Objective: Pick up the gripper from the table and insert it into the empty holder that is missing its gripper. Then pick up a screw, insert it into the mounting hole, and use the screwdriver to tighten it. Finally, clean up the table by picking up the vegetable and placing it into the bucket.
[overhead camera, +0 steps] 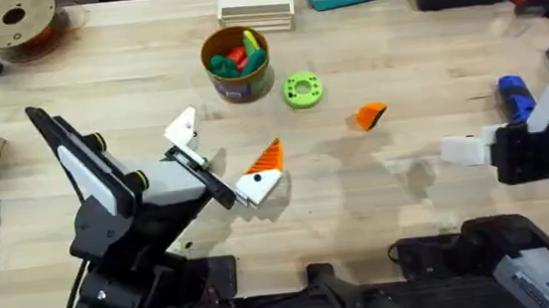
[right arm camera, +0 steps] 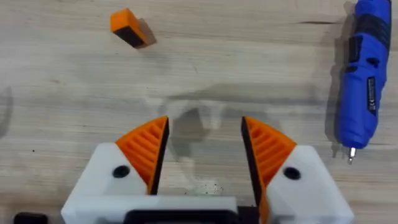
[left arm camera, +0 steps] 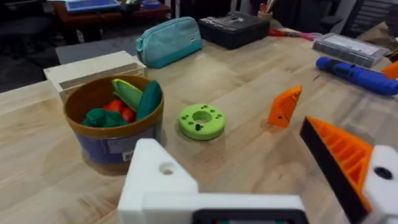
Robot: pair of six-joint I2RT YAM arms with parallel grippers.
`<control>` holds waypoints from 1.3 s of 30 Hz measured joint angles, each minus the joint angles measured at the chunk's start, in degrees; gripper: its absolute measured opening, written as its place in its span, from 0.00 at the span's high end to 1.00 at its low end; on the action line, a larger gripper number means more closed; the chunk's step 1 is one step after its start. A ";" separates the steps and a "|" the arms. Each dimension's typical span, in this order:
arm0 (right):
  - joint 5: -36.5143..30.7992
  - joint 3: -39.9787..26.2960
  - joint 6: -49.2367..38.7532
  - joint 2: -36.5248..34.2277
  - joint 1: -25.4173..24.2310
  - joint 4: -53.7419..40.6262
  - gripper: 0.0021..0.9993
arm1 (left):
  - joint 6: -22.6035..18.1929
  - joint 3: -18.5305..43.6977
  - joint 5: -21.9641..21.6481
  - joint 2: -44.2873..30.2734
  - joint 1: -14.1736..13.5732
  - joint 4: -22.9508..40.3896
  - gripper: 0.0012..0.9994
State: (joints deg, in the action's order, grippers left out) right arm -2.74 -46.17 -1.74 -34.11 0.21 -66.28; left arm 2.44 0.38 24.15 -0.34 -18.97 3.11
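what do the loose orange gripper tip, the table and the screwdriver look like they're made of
The gripper: likely matte orange plastic, judging by its flat, even colour with a black face. The table: pale wood with a smooth finish, showing grain lines and plank seams. The screwdriver: glossy blue plastic body, going by the highlights, with a thin metal-looking bit.

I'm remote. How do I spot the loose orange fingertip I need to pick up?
Start at the bucket on the table, then pass the green ring on its right. Just beyond lies the gripper: a small orange wedge alone on bare wood, with no white block under it.
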 joint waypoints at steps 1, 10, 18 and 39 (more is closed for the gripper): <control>0.00 0.00 0.00 0.00 0.00 0.00 0.29 | 0.00 0.00 0.01 -0.02 -0.16 0.00 0.01; 0.00 0.00 0.00 0.00 0.00 0.02 0.29 | 0.22 0.00 -0.01 -0.02 -0.29 0.00 0.01; 0.00 0.00 0.00 0.00 0.00 0.00 0.29 | 0.22 0.00 0.01 -0.02 -0.29 0.00 0.01; 14.47 -0.12 1.77 -0.45 0.02 16.98 0.29 | 0.22 0.00 -0.01 -0.02 -0.29 0.00 0.01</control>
State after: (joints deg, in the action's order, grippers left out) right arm 11.73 -46.30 0.04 -34.56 0.23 -49.30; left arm 2.66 0.38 24.15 -0.36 -19.27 3.11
